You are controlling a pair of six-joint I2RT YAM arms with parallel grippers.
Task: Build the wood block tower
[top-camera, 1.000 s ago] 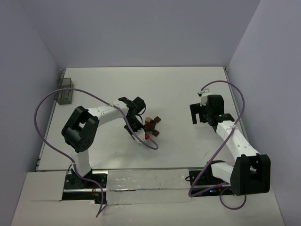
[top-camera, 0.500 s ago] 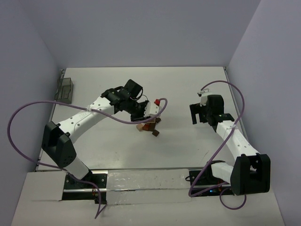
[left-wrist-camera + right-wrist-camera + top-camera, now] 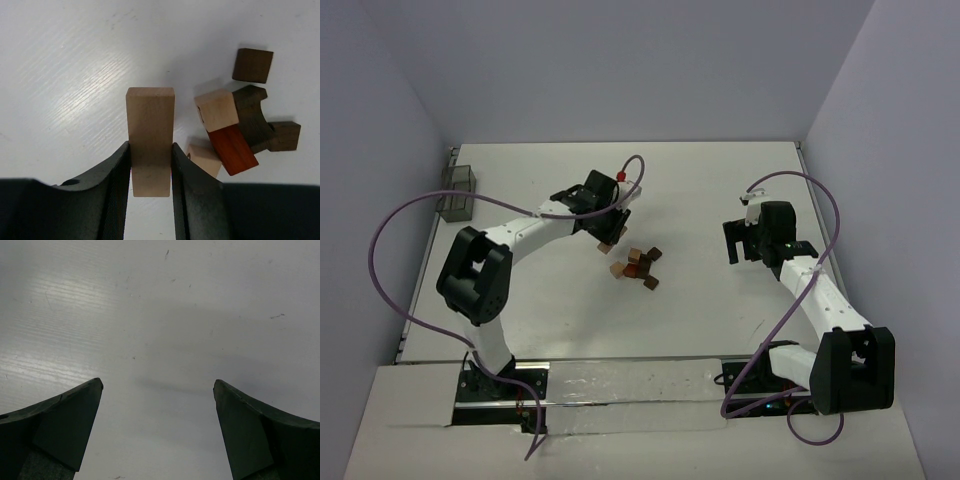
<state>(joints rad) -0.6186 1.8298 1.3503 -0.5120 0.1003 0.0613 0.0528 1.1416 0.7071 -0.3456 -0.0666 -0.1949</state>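
Observation:
The blocks of the wood block tower (image 3: 638,265) lie in a loose low heap at mid-table. In the left wrist view the heap holds a tan cube (image 3: 216,109), a reddish-brown block (image 3: 232,150), a second tan block (image 3: 202,157) and dark brown blocks (image 3: 252,65). My left gripper (image 3: 608,238) (image 3: 151,146) is shut on a long tan block (image 3: 150,120), just up and left of the heap and above the table. My right gripper (image 3: 735,243) (image 3: 157,384) hangs open to the right of the heap, with only bare table between its fingers.
A greyish see-through box (image 3: 457,192) stands at the table's far left edge. Purple cables loop from both arms, the left one (image 3: 390,250) arching wide over the left side. Walls close in the table at the back and on both sides.
My left arm has swung about, and its gripper went from reaching over the heap to the heap's upper left, still holding the tan block. The right arm has not moved.

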